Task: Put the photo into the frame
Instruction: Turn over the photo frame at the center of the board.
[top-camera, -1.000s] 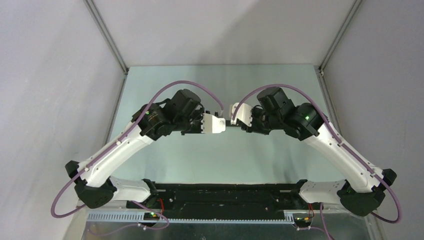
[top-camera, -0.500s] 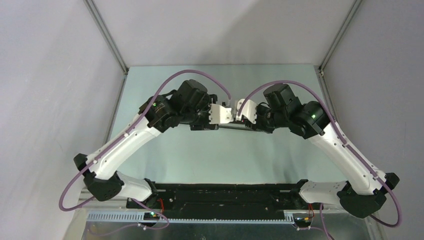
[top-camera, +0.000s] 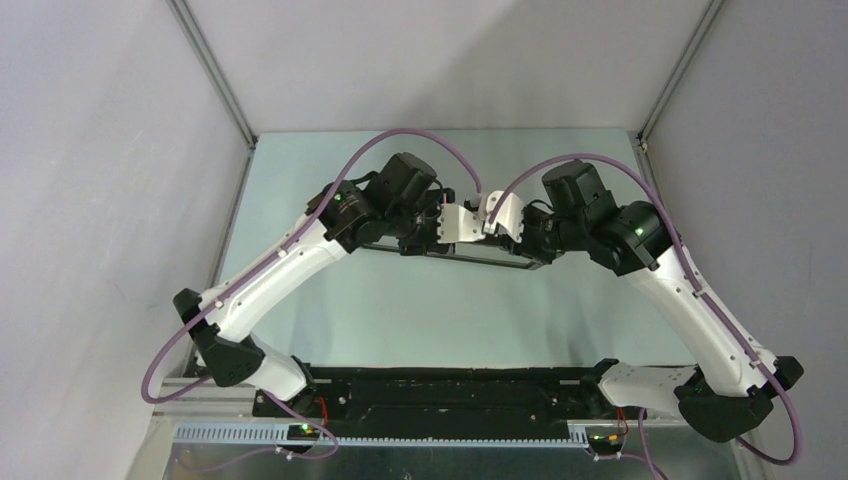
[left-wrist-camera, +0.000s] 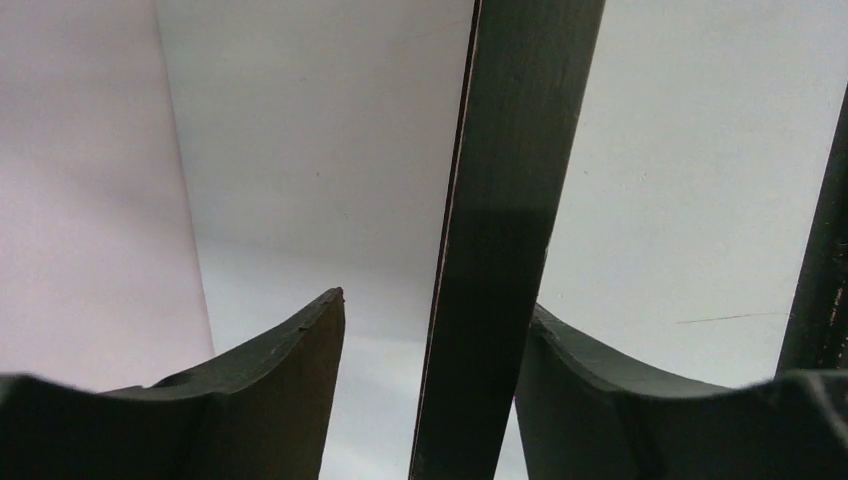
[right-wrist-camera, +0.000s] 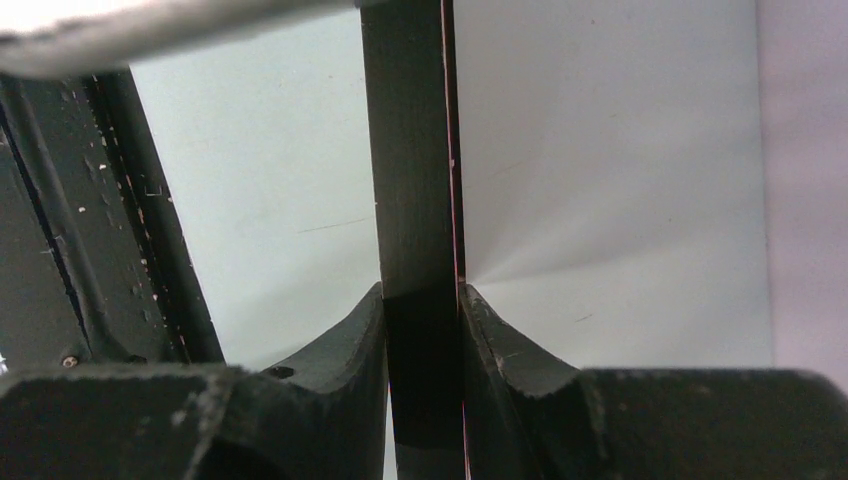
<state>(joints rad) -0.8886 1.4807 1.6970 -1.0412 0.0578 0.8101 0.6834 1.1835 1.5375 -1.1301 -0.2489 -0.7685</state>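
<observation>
Both arms meet over the middle of the table (top-camera: 420, 320), and the frame (top-camera: 497, 258) sits right between them, showing the overhead camera only a thin dark strip, so it's tipped up on edge or close to it.

The right gripper (right-wrist-camera: 421, 290) is clamped on the frame's black bar, both pads pressed flat against it. That's the hold that counts.

The left gripper (left-wrist-camera: 435, 305) straddles the same frame, but its jaws stand apart. The bar runs up between the fingers, hard against one, with a clear gap to the other. No grip there.

And the photo? It's nowhere in these views. No orange leaves, no white back, nothing beside the frame or under it. Past the bar, both wrist cameras show only pale surface, so I can't tell whether a print is already seated behind the pane.

My read on progress: the frame is in hand, carried by the right side alone, and the insertion can't be confirmed. What looks left is settling the frame down flat and checking that the print is in it.
</observation>
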